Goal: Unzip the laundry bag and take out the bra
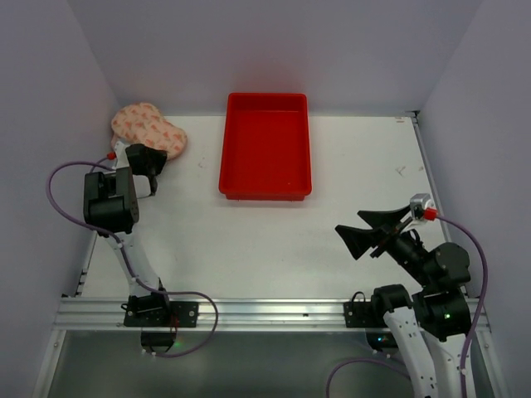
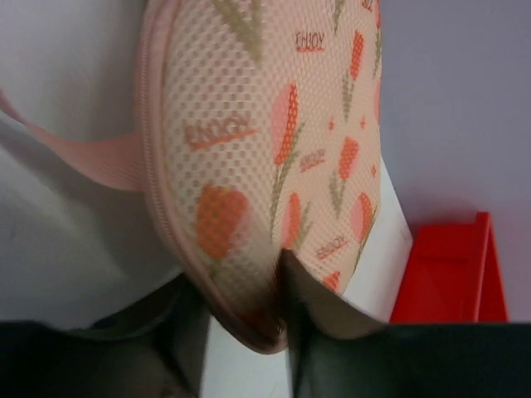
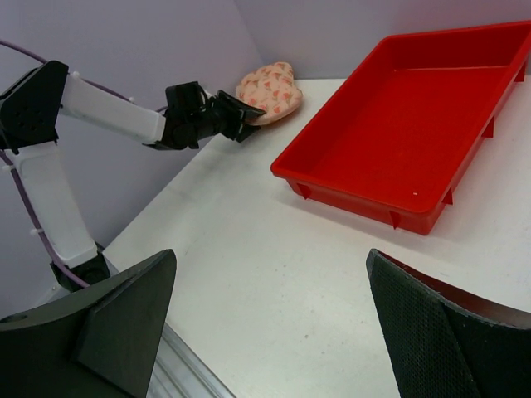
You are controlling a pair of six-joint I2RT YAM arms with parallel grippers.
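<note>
The laundry bag [image 1: 148, 128], cream-pink with orange-red print and pink trim, lies at the table's far left corner against the wall. It also shows in the right wrist view [image 3: 270, 89]. In the left wrist view it fills the upper middle, with a pink loop [image 2: 91, 157] at its left side. My left gripper [image 1: 153, 157] is at the bag's near end, with its fingers closed on the trimmed edge [image 2: 241, 307]. My right gripper [image 1: 348, 221] hangs wide open and empty over the table's right side [image 3: 270, 254]. The bra is hidden.
A red rectangular tray [image 1: 265, 192] stands at the back middle, empty; it shows in the right wrist view [image 3: 348, 186] and the left wrist view [image 2: 452, 274]. Grey walls close in the back and both sides. A metal rail [image 1: 265, 313] runs along the near edge.
</note>
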